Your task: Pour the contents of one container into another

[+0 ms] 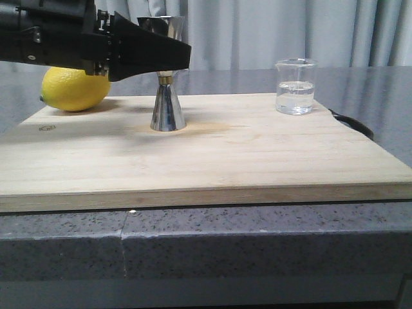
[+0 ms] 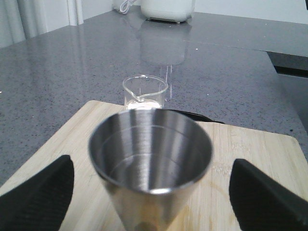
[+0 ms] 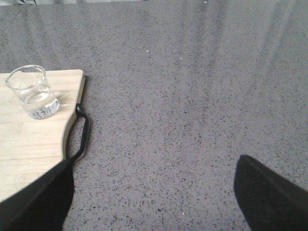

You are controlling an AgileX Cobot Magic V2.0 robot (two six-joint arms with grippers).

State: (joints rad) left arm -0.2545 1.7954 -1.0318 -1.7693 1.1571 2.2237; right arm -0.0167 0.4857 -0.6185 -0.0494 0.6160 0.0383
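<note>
Standing upright on the wooden board (image 1: pixel 212 151), the steel jigger (image 2: pixel 150 159) is sitting between the left fingers (image 2: pixel 38 197), spread wide and untouching, while the glass beaker (image 3: pixel 32 91) is resting well apart from the right fingers (image 3: pixel 274 197), likewise wide.

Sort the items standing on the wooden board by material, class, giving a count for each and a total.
Glass: 1, the beaker
Metal: 1, the jigger
Fruit: 1, the lemon
Total: 3 on the wooden board
</note>
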